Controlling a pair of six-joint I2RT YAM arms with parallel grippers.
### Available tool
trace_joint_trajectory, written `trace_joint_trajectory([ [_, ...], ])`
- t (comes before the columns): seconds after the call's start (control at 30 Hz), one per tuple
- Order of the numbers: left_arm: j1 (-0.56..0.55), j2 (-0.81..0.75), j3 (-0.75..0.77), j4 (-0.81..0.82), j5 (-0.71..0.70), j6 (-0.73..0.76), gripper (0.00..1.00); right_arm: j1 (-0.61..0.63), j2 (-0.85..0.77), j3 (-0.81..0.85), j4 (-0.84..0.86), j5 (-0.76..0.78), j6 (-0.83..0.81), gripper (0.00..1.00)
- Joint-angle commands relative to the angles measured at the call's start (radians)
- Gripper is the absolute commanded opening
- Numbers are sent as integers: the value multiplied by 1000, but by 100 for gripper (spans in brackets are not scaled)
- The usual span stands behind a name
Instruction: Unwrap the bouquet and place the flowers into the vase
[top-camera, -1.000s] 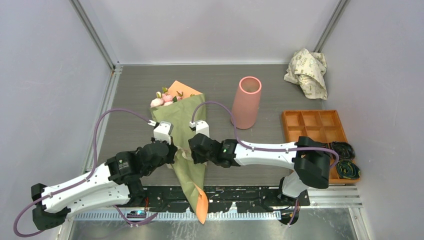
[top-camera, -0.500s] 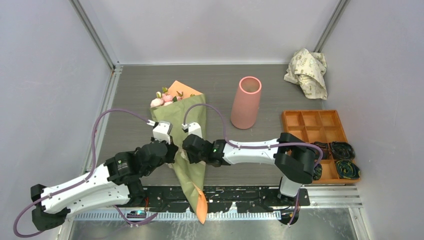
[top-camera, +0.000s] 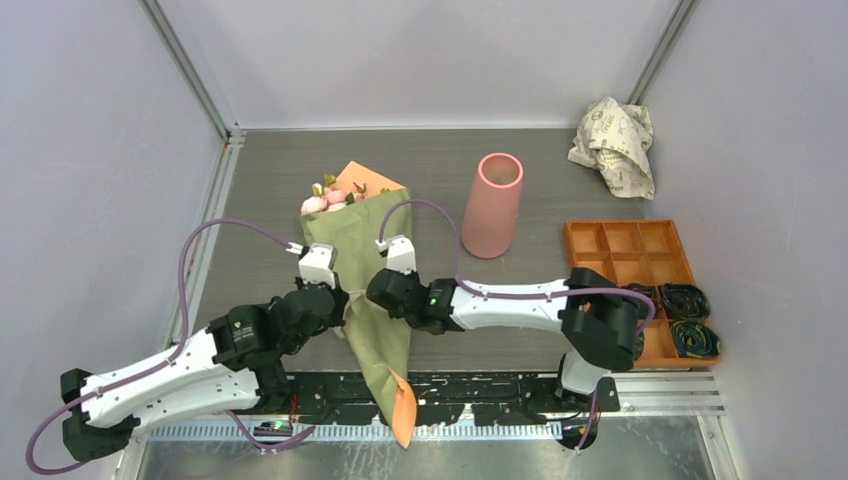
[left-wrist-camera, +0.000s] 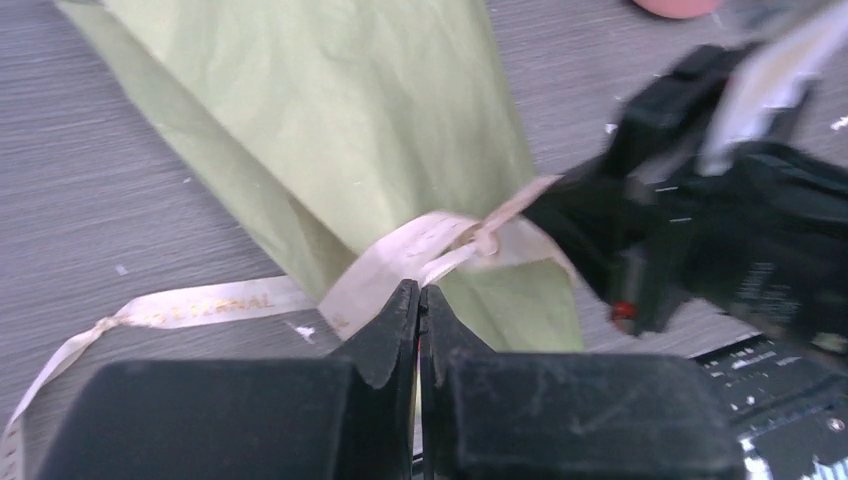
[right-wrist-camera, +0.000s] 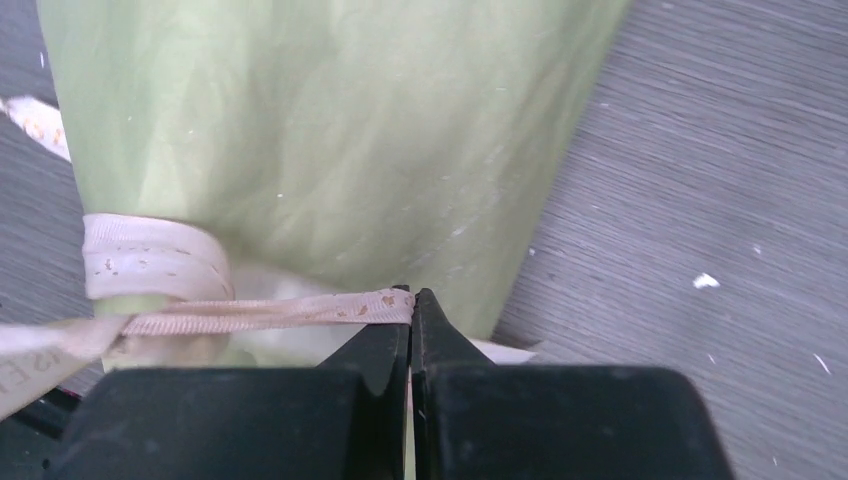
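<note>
From above, we see the olive-green paper-cone bouquet (top-camera: 365, 235) lying left of the upright matte pink cylinder vase (top-camera: 492, 205). Left wrist: our left gripper (left-wrist-camera: 418, 300) pinches its beige ribbon (left-wrist-camera: 400, 253) (jaws fully together). Right wrist: the right gripper (right-wrist-camera: 411, 300) likewise.

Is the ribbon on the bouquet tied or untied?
Tied: the ribbon loops around the bouquet, knot intact; the left tool and right tool each pinch a strand.
</note>
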Motion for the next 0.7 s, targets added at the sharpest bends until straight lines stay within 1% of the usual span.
trace_joint_trajectory([
  [0.0,-1,-24,89,-132,-194,-100,1,2,-129,-54,-105,172,143,1],
  [0.1,-1,-45,121,-256,-307,-207,1,1,-182,-110,-135,196,184,1],
  [0.17,-2,-70,130,-345,-375,-303,1,1,-210,-136,-162,214,211,1],
  [0.27,-2,-134,136,-481,-465,-463,1,-3,-244,-161,-224,247,263,1],
  [0.37,-2,-203,145,-597,-532,-592,1,-9,-267,-195,-269,268,313,1],
  [0.5,-1,-270,171,-703,-598,-680,1,-19,-300,-233,-350,309,407,1],
  [0.67,-2,-264,205,-837,-661,-800,1,-45,-333,-268,-475,352,526,1],
])
